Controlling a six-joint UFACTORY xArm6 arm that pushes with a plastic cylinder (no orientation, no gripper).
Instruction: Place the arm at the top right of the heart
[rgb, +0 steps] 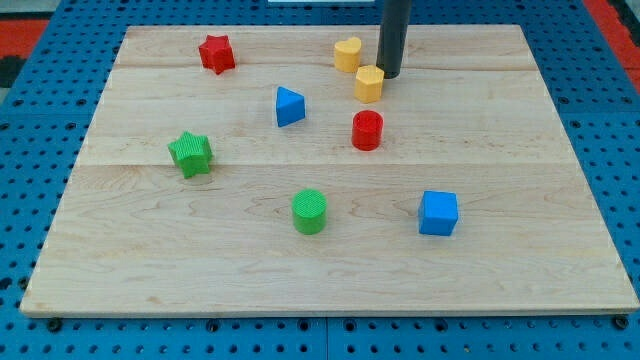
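The yellow heart (347, 54) lies near the top middle of the wooden board (520, 280). My tip (388, 75) rests on the board to the right of the heart and a little below it, with a small gap between them. The tip stands just at the upper right of a yellow pentagon-like block (369, 84), very close to it or touching it. The dark rod comes down from the view's top edge.
A red star (216, 53) lies at the top left, a blue triangle (289, 106) and a red cylinder (367, 130) near the middle, a green star (190, 153) at the left, and a green cylinder (309, 211) and a blue cube (438, 213) lower down.
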